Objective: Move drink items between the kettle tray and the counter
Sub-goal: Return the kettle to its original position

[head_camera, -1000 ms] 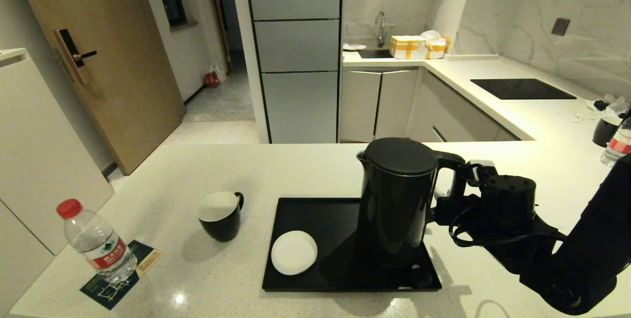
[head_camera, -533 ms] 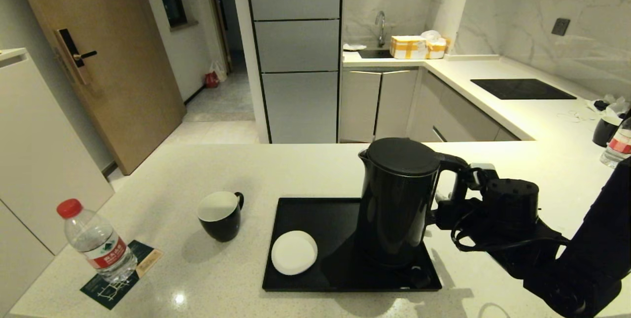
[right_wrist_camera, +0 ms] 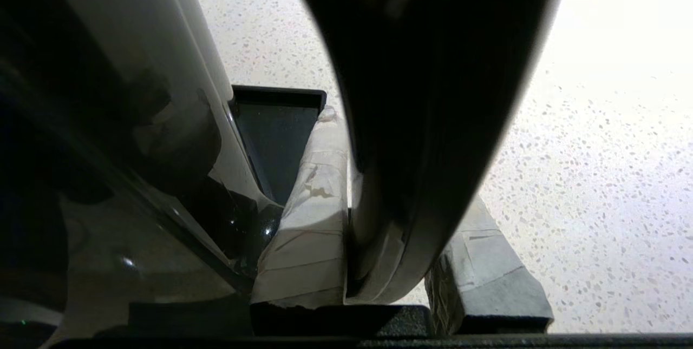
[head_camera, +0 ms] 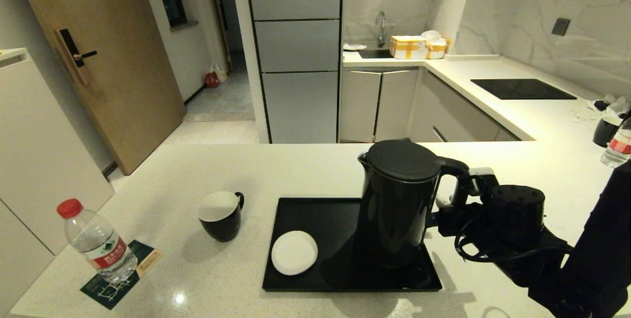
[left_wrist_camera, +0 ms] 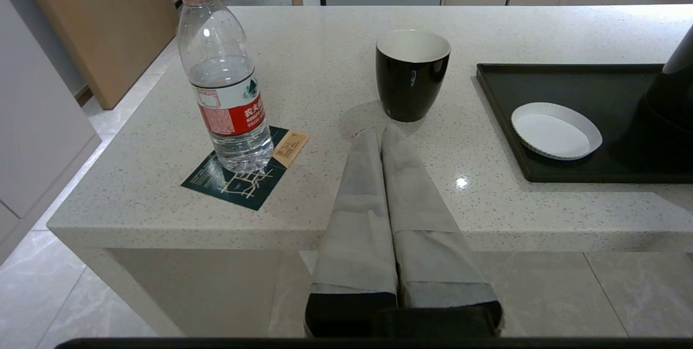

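The tall black kettle (head_camera: 394,199) stands at the right end of the glossy black tray (head_camera: 315,209); the round base does not show. My right gripper (head_camera: 461,194) is shut on the kettle's handle (right_wrist_camera: 433,122), one taped finger inside the loop and one outside. A white saucer (head_camera: 294,252) lies on the tray's front left corner. The black mug (head_camera: 220,215) and the red-capped bottle (head_camera: 96,241) stand on the cream counter (head_camera: 296,170) to the left. My left gripper (left_wrist_camera: 380,132) is shut and empty, held before the counter's front edge, pointing at the mug (left_wrist_camera: 411,76).
The bottle rests on a dark green leaflet (head_camera: 111,286) near the counter's front left corner. A second mug (head_camera: 605,130) and bottle (head_camera: 617,148) stand at the far right. A black hob panel (head_camera: 522,88) and yellow-taped boxes (head_camera: 416,47) lie further back.
The kettle and my right gripper have shifted slightly to the right and a little lower. Mug, bottle and saucer have not moved.
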Motion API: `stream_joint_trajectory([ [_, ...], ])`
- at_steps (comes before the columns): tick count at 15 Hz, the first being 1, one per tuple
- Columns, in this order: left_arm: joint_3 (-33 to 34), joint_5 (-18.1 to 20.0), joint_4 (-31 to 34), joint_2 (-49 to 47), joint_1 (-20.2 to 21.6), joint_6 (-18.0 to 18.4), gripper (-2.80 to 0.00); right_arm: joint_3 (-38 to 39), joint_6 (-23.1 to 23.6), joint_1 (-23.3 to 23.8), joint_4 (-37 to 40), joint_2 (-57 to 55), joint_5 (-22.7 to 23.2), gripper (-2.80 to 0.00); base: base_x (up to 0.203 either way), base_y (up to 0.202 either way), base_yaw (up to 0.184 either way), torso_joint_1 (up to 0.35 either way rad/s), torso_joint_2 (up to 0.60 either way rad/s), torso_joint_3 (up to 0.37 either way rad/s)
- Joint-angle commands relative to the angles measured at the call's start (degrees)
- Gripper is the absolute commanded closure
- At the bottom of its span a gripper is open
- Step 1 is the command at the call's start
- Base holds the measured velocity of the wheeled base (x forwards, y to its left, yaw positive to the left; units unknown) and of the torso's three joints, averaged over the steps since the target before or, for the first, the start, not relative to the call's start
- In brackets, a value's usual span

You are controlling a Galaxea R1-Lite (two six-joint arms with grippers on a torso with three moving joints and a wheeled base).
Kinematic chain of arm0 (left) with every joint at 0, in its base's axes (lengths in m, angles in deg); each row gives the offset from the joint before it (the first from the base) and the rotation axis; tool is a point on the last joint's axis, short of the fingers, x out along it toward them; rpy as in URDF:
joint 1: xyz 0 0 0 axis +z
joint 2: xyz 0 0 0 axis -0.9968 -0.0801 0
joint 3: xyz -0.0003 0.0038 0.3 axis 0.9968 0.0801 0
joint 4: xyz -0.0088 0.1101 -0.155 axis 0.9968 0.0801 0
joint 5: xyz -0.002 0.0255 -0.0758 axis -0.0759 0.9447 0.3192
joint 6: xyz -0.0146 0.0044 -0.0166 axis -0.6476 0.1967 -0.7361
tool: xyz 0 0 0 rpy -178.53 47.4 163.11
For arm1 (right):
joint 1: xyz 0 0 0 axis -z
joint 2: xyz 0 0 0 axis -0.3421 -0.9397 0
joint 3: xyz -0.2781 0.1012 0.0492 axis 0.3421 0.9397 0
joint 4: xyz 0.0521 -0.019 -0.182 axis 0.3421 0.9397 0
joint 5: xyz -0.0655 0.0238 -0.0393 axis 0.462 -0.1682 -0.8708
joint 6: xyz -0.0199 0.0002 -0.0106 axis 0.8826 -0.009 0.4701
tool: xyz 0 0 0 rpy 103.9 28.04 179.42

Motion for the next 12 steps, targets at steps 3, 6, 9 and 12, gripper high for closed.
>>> stream_joint_trajectory([
  [3,0.0,0.0,0.0,0.1,0.0,0.0,0.0,0.8,1.9,0.0,-1.1,-0.6,-0.2,0.0,0.0,0.0,0.0,0.0,0.0,0.0],
  [6,0.0,0.0,0.0,0.1,0.0,0.1,0.0,1.3,4.7,0.0,-0.8,0.3,-0.2,0.0,0.0,0.0,0.0,0.0,0.0,0.0],
  [9,0.0,0.0,0.0,0.1,0.0,0.0,0.0,1.6,5.0,0.0,-1.0,0.1,-0.4,0.0,0.0,0.0,0.0,0.0,0.0,0.0],
  [12,0.0,0.0,0.0,0.1,0.0,0.0,0.0,1.7,5.2,0.0,-1.1,-0.2,-1.9,0.0,0.0,0.0,0.0,0.0,0.0,0.0],
])
